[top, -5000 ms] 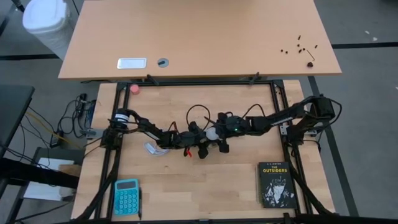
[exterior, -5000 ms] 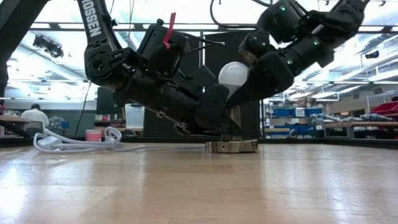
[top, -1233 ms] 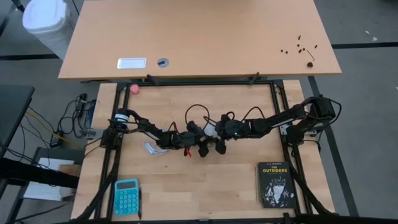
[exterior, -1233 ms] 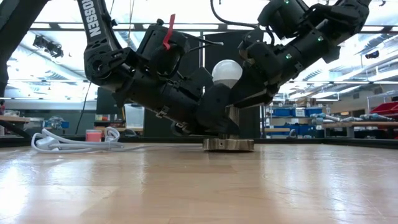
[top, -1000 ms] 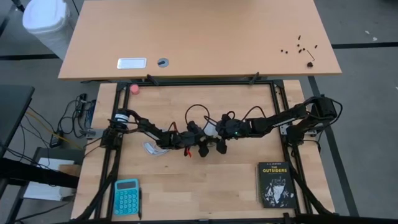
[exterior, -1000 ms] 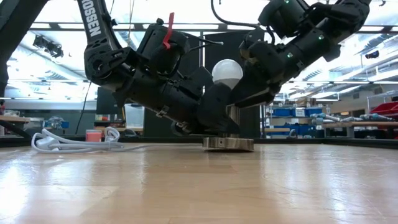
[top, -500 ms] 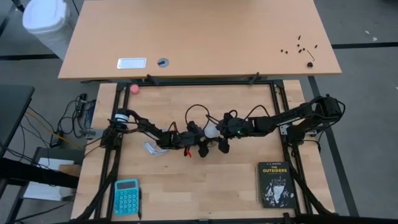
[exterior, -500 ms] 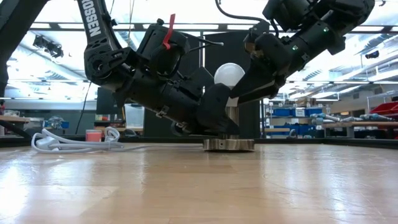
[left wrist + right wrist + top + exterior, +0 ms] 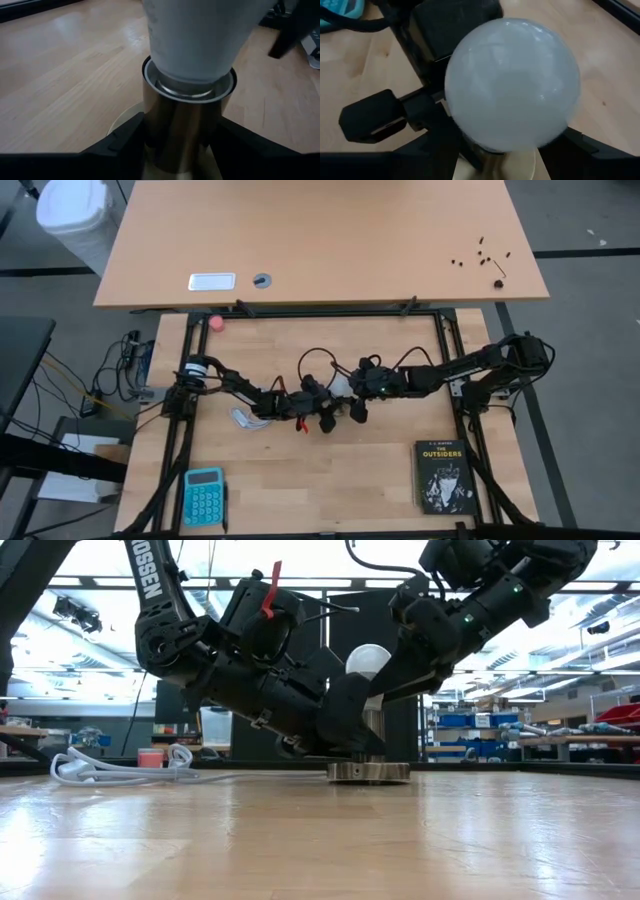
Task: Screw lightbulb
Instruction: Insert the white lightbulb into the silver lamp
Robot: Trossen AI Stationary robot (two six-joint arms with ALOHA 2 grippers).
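Note:
The white lightbulb [image 9: 367,660] stands upright with its neck [image 9: 192,55] in the brass socket [image 9: 371,745], whose round base [image 9: 368,772] rests on the table. My left gripper [image 9: 350,735] reaches in low from the table's left and is shut on the socket's barrel. My right gripper [image 9: 351,393] comes down slanting from the table's right and is shut on the bulb's globe [image 9: 512,82]. The socket's white cord [image 9: 120,768] lies coiled on the table to the left. My left gripper pinches the socket's brass barrel [image 9: 157,132], low down near its base, between its two fingers [image 9: 120,145]. The fingers come nearly level from the table's left. The socket stands upright with its base on the table. My right gripper has the bulb's round globe [image 9: 560,125] between its two fingers [image 9: 602,147], slanting down from the table's right. The globe hides the place of contact. The bulb stands upright, its neck seated in the socket.
A black book [image 9: 443,476] lies at the near right and a teal calculator [image 9: 204,496] at the near left. A pink cylinder [image 9: 215,322] sits at the far left corner. Beyond the frame stands a larger desk [image 9: 320,240].

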